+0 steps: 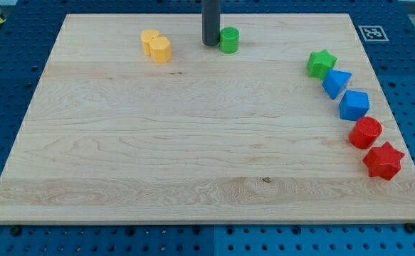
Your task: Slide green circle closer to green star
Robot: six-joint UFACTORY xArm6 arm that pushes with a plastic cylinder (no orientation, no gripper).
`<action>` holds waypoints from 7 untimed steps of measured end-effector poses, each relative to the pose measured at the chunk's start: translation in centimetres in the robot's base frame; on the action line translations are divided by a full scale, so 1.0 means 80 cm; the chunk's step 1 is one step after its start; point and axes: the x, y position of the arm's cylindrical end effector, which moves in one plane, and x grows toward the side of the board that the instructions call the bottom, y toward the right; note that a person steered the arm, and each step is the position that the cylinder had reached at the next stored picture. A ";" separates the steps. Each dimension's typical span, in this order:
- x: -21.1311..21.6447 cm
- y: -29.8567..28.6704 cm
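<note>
Tool is a plain dark rod, no jaws, so nothing is grasped or clenched; it only pushes. My tip (211, 45) sits on the wooden tabletop (193, 156) near the view's top edge, a little right of centre. The rod comes down from the view's top and stands upright.

Green circle (229, 40) is just beside my tip on the view's right, touching it or very nearly; cannot tell if there is a gap. It stands flat on the wood.

Green star (321, 63) is well apart from my tip, off to the view's right and slightly toward the view's bottom. The green circle lies between my tip and the green star, roughly in line.

Two yellow blocks are to the view's left of my tip, side by side, not touching it; one looks heart-like, the other hexagonal.

Other blocks run in a curved row from the green star toward the view's bottom right, all far from my tip: blue triangle-like block (336, 83) just beside the star, blue block (354, 105) with angled faces next, then red circle (365, 132), then red star (383, 160) at the end, close to the tabletop's right edge. Neighbours in the row are touching or almost touching.

A small black-and-white marker (371, 33) lies on the blue surface just outside the tabletop's top right corner.
</note>
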 end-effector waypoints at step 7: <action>0.026 0.159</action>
